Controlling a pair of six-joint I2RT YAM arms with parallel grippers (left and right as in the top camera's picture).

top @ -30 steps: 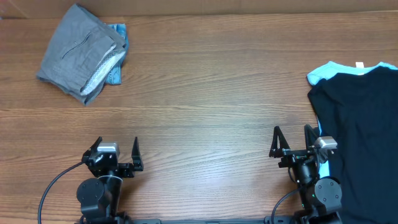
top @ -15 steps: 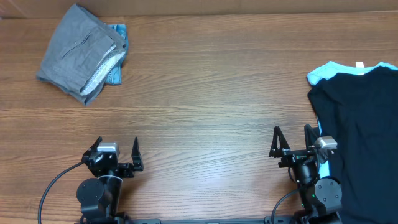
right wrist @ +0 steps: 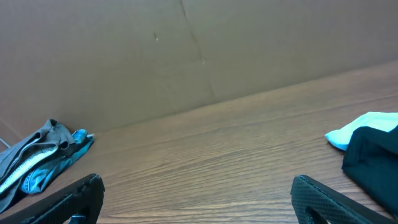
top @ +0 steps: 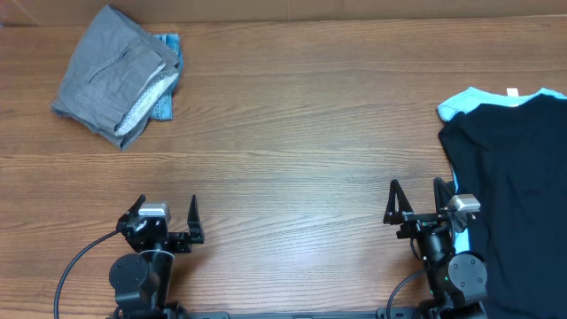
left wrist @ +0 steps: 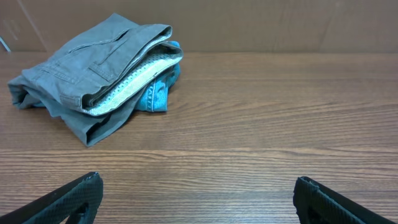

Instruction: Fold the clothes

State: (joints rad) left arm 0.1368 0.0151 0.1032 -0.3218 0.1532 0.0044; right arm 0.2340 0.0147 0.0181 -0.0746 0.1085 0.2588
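While the left gripper (top: 166, 206) and right gripper (top: 415, 188) are idling open at the near edge of the table (top: 310, 133), folded grey shorts (top: 111, 75) are occupying its far-left corner and the black tee (top: 514, 177) is awaiting folding at its right edge.

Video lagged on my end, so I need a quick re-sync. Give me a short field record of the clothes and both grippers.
left pile: grey shorts folded, lying on denim shorts, far left of table
right pile: black tee spread over light-blue garment, right edge
left gripper: open, empty, near edge, well apart from clothes
right gripper: open, empty, beside the tee's left edge
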